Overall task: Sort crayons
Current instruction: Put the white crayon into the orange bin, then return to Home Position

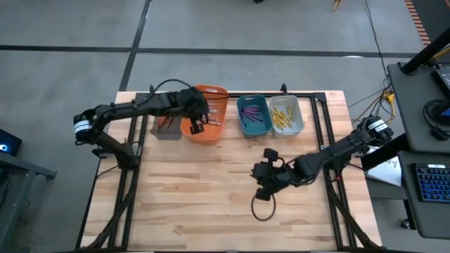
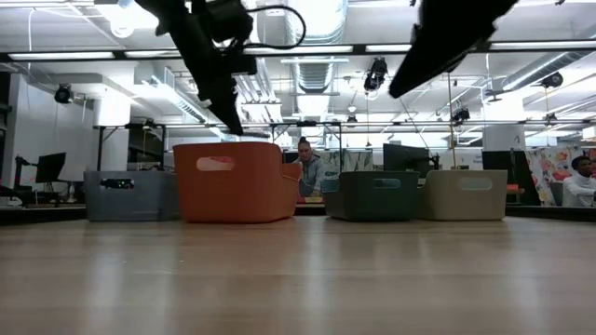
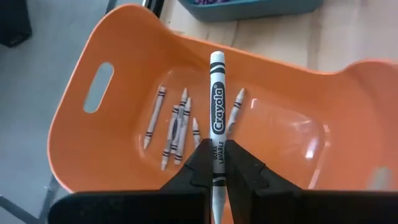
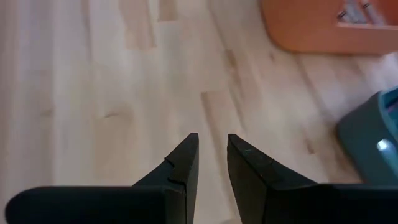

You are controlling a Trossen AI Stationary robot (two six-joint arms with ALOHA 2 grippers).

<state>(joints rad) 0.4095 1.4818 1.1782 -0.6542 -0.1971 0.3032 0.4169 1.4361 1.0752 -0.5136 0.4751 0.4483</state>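
Observation:
My left gripper (image 3: 216, 149) hangs above the orange bin (image 3: 118, 43), shut on a white crayon (image 3: 217, 93) with a black label. Several more white crayons (image 3: 177, 127) lie on the bin's floor. In the high view the left gripper (image 1: 197, 124) is over the orange bin (image 1: 211, 95) in the far row. My right gripper (image 4: 211, 138) is open over bare wood, nothing between its fingers; it hovers at mid-table (image 1: 264, 184). The low view shows the left gripper (image 2: 228, 112) just over the bin's rim (image 2: 228, 145). My left gripper pinches the white crayon between its two fingers at the labelled shaft (image 3: 217, 163), toward the end nearer the wrist. The crayon lies along the fingers and sticks out forward past them. It is lifted clear, slanting down over the inside of the orange bin.
A grey bin (image 1: 167, 129) stands left of the orange one. To its right are a teal bin (image 1: 253, 126) with purple crayons and a pale bin (image 1: 299, 116) with yellow crayons. A black cable loop (image 1: 261, 209) hangs from my right gripper. People sit in the room behind.

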